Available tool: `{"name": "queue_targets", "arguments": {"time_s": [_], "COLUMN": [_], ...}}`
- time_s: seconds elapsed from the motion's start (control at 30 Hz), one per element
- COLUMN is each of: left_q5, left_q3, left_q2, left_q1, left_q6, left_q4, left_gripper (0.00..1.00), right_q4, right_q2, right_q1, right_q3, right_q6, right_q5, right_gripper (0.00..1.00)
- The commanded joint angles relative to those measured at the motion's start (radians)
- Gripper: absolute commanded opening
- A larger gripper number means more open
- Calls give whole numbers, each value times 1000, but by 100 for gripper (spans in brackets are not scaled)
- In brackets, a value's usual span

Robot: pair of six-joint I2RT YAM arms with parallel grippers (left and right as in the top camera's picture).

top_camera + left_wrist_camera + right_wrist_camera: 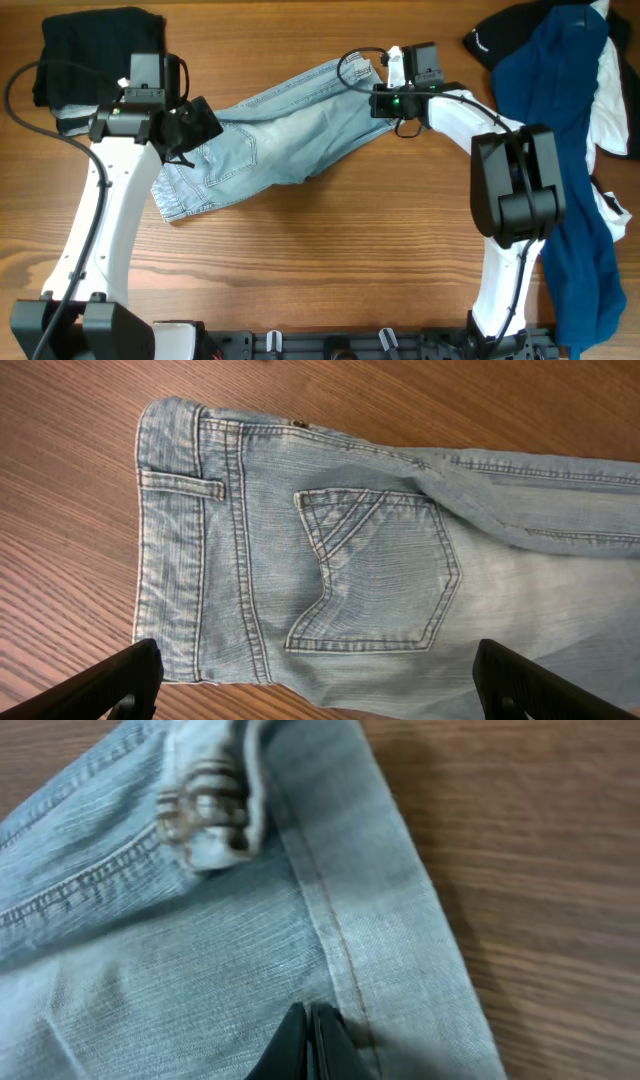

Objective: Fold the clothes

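Observation:
Light-blue denim shorts [270, 135] lie spread slantwise on the wooden table, back side up, one stitched pocket [375, 575] showing. My left gripper [195, 125] hovers over the waistband end, open wide, its fingers [125, 682] either side of the pocket area and holding nothing [318, 675]. My right gripper [380, 72] is at the far leg end, shut, its tips [312, 1020] pressed together over the denim [200, 950] beside the hem seam. Whether cloth is pinched between them I cannot tell.
A black garment [100, 50] lies at the back left behind my left arm. A heap of navy-blue [560, 90], black [495, 40] and white [615, 110] clothes covers the right side. Bare wood [330, 260] stretches in front of the shorts.

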Motion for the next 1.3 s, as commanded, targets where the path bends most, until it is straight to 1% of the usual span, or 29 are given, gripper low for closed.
{"name": "queue_targets", "arguments": {"time_s": [0.0, 0.07, 0.13, 0.2, 0.3, 0.4, 0.53, 0.63, 0.73, 0.83, 0.93, 1.0, 1.03, 1.13, 1.2, 1.23, 1.27], "left_q5": [38, 89, 129, 211, 218, 222, 245, 304, 369, 414, 431, 431, 427, 427, 427, 426, 423], "left_q3": [0, 0, 0, 0, 0, 0, -1, -21, -110, -205, -282, -304, -305, -301, -268, -249, -232], "left_q2": [11, 21, 45, 106, 219, 360, 472, 495, 495, 495, 496, 496, 496, 490, 433, 397, 364], "left_q1": [39, 69, 90, 102, 114, 152, 203, 198, 194, 194, 194, 194, 194, 202, 240, 260, 275], "left_q6": [40, 43, 44, 101, 115, 137, 140, 151, 151, 147, 135, 135, 136, 137, 153, 180, 210], "left_q4": [5, 2, -8, -11, -18, -22, -17, 36, 149, 238, 322, 351, 359, 360, 302, 268, 242], "left_gripper": [100, 100, 100, 100, 100, 100, 100, 99, 92, 73, 22, 7, 4, 4, 4, 4, 4], "right_q4": [-131, -205, -244, -283, -312, -322, -314, -303, -303, -296, -291, -288, -289, -325, -395, -414, -420], "right_q2": [34, 34, 34, 34, 34, 34, 34, 34, 34, 34, 34, 34, 33, 21, -35, -71, -105], "right_q1": [-87, -142, -171, -196, -205, -214, -215, -215, -215, -215, -212, -206, -204, -201, -185, -179, -174], "right_q3": [-24, -24, -24, -24, -23, -23, -23, -23, -23, -23, -23, -23, -18, 18, 80, 97, 103], "right_q6": [101, 138, 146, 192, 200, 216, 212, 212, 200, 196, 192, 187, 186, 138, 80, 71, 48], "right_q5": [115, 114, 116, 119, 119, 114, 91, 74, 72, 68, 53, 53, 47, 11, 8, -2, -41], "right_gripper": [4, 4, 4, 4, 4, 5, 6, 6, 6, 6, 6, 6, 6, 4, 5, 6, 11]}}
